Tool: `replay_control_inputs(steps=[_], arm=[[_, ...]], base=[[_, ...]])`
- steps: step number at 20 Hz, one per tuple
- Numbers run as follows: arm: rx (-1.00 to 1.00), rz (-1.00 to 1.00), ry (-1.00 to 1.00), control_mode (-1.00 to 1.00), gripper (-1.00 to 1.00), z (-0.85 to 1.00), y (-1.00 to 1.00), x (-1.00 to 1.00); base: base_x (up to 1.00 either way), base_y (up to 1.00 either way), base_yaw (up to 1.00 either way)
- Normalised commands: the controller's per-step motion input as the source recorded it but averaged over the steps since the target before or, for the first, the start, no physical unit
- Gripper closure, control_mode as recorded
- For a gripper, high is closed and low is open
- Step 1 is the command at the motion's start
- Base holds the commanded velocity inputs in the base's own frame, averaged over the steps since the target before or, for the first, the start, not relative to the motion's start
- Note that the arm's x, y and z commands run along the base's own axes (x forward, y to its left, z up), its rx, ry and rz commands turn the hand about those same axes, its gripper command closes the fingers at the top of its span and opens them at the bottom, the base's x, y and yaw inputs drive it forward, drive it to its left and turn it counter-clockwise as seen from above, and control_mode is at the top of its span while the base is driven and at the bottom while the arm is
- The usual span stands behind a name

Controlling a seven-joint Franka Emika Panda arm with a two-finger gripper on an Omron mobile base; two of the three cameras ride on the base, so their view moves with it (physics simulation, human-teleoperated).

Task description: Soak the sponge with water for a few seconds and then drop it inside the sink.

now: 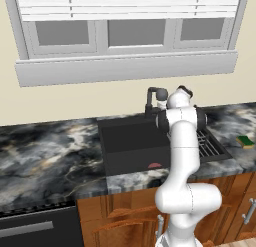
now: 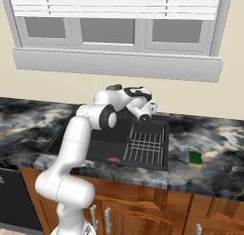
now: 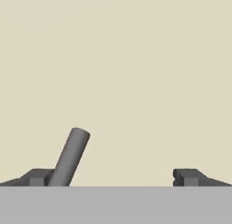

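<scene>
While the gripper [image 3: 111,177] points at the beige wall with its jaws spread wide and empty, a dark faucet lever [image 3: 70,157] rises at lower left. At right of frame, the sponge [image 2: 195,158] lies on the marble counter [image 2: 209,139], beside the sink [image 2: 100,146].

Two rear flanks, shared sink [image 1: 130,146]

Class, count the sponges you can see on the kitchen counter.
1. The sponge lies on the marble counter right of the sink; others may hide behind the arm.
</scene>
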Motion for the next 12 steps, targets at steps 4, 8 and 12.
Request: replay_control_inputs(steps=[4, 8, 12], arm=[[0.00, 0.00, 0.01, -1.00, -1.00, -0.22, -0.51, 0.09], [0.03, 0.00, 0.02, -1.00, -1.00, -0.24, -0.52, 0.04], [0.03, 0.00, 0.03, -1.00, -1.00, -0.25, -0.49, 0.01]], base=[[0.00, 0.00, 0.00], [0.00, 0.00, 0.00], [0.00, 0.00, 0.00]])
